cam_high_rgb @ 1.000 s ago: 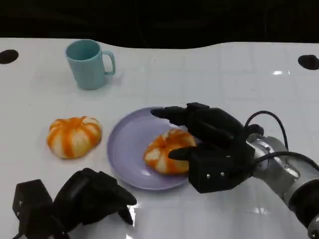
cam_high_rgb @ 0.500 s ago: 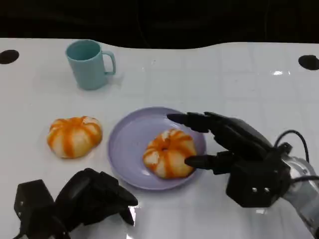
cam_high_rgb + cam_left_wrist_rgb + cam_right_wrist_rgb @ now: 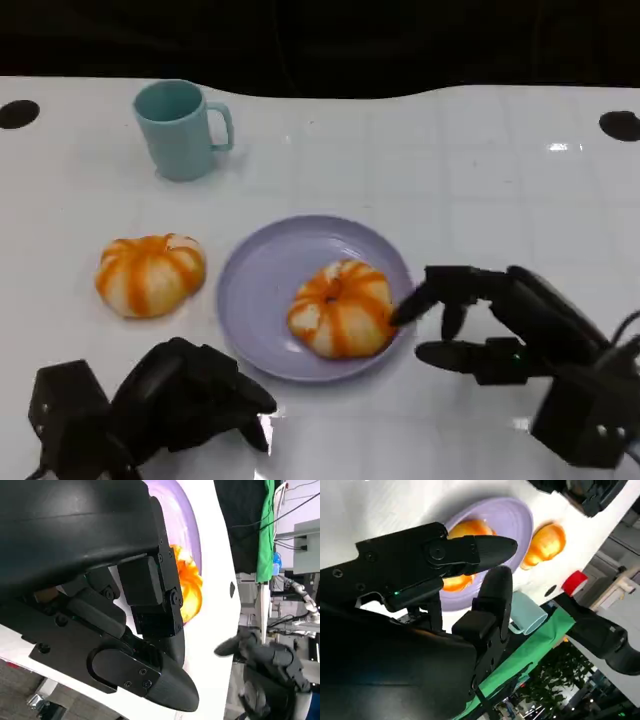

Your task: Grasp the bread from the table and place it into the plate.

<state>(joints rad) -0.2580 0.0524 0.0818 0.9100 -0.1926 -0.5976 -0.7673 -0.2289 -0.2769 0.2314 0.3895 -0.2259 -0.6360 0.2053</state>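
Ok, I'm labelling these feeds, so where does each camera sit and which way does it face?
Head view: from the robot's head, looking down at the table; left hand lower left, right hand lower right.
Left wrist view: behind the left hand, looking past it to the plate; the right hand shows beyond.
Right wrist view: behind the right hand, facing the plate and cup.
All three share the plate and the bread on it.

Two breads (image 3: 341,308) (image 3: 150,274), one plate (image 3: 256,290), one mug (image 3: 180,129).
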